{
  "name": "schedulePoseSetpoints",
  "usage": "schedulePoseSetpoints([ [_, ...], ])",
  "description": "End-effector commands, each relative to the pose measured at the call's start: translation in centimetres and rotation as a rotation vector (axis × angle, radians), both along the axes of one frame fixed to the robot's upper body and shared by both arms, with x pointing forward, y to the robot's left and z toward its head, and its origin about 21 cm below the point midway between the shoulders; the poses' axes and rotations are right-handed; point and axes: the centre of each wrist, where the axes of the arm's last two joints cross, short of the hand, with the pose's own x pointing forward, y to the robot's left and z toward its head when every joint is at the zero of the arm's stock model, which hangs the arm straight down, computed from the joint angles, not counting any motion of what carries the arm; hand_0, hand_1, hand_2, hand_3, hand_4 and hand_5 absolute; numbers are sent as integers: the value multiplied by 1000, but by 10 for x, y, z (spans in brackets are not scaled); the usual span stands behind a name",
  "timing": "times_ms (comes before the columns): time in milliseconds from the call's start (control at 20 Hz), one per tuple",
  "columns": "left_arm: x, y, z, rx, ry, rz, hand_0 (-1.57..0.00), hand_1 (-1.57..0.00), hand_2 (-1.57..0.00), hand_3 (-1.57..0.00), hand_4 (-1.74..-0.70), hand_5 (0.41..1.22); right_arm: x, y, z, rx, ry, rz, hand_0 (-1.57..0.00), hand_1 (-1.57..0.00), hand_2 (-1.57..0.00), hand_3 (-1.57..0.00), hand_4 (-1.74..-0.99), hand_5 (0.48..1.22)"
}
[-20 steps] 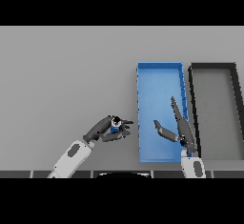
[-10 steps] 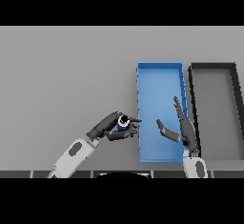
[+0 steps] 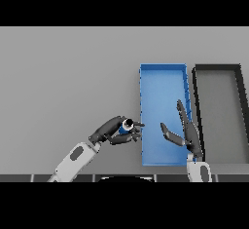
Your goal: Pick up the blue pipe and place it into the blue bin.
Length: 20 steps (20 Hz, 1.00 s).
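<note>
The blue pipe [image 3: 125, 127] sits in the curled fingers of the left hand [image 3: 113, 131], just left of the blue bin's [image 3: 163, 77] near-left wall and not over its floor. Its dark, round open end faces up and a little toward the far side, ringed pale, so the long axis runs mostly along the line of sight, from that end down into the hand; the exact tilt is hard to judge. Only a short blue stretch of the body shows below the ring, and the rest is hidden by the fingers and thumb wrapped round it. One fingertip of that hand reaches right as far as the bin's left rim. Whether the pipe is clear of the grey table [image 3: 63, 77] cannot be told from this single view. The right hand [image 3: 187, 131] lies over the bin's near-right part, fingers straight and pointing toward the far side, thumb spread out to the left, holding nothing; it covers part of the bin's right wall. Just right of the blue bin, side by side with it, stands a black bin [image 3: 217, 69] with a grey floor, its right edge cut off by the frame.
</note>
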Motion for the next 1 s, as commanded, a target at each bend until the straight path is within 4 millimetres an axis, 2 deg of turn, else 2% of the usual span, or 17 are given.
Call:
schedulePoseSetpoints([
  [0, 0, 3, -1, 11, -2, 5, -1570, -1570, -1570, -1495, -1741, 1220, 0, -3, 4, 50, -31, 31, 1, 1, 1, 1, -1196, 622],
  [100, 1, 1, 1, 12, -5, 2, -1570, -1570, -1570, -1497, -1741, 1220, 2, -12, 24, 162, -63, 160, 1, 1, 1, 1, -1212, 589],
  [200, 0, -2, -1, 18, 4, -6, -1571, -1571, -1571, -1495, -1741, 1221, 8, -18, 51, 177, -75, 291, 1, 1, 1, 1, -1256, 558],
  [300, 4, -5, 5, 11, -14, -2, -1571, -1571, -1571, -1493, -1741, 1221, 12, -15, 77, 141, -70, 423, 1, 1, 1, 1, -1303, 515],
  [450, 5, -1, 3, 21, -19, -7, -1571, -1571, -1571, -1488, -1741, 1221, 18, 0, 107, 92, -52, 578, 1, 1, 1, 1, -1314, 500],
  [650, 5, -1, 4, 22, -25, -5, -1571, -1571, -1571, -1484, -1741, 1221, 33, 27, 129, 3, -50, 733, 1, 1, 1, 1, -1311, 517],
  [950, 4, -3, 6, -9, -20, -42, -1571, -1571, -1571, -1516, -1741, 1221, 45, 71, 136, -67, -38, 866, 1, 1, 1, 1, -1232, 531],
])
